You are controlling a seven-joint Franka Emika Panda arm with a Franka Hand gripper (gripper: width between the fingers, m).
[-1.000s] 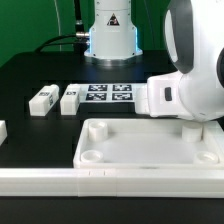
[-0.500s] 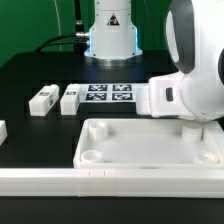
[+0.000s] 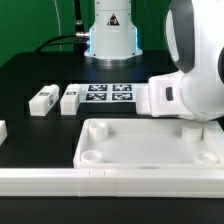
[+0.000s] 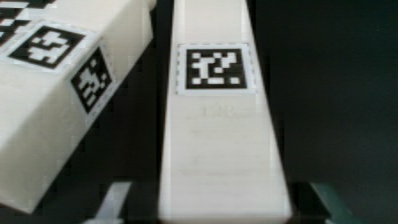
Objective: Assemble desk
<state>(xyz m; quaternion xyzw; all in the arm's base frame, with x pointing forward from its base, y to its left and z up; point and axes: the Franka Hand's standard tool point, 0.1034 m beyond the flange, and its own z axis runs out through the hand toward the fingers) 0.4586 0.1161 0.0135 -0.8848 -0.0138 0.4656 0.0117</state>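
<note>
The white tray-like desk top (image 3: 84, 143) lies at the front of the black table, with round sockets in its corners. Two short white legs (image 3: 42, 99) (image 3: 69, 100) lie behind it towards the exterior view's left. In the wrist view a long white tagged leg (image 4: 217, 100) lies between the fingers of my gripper (image 4: 222, 207). The jaws are closed on the leg. A second white tagged piece (image 4: 54, 90) lies close beside it. In the exterior view the arm's white body (image 3: 190, 90) hides the gripper and this leg.
The marker board (image 3: 110, 95) lies behind the desk top, in front of the robot base (image 3: 110, 30). A long white rail (image 3: 40, 181) runs along the front edge. Another white part (image 3: 2, 130) is cut off at the exterior view's left edge.
</note>
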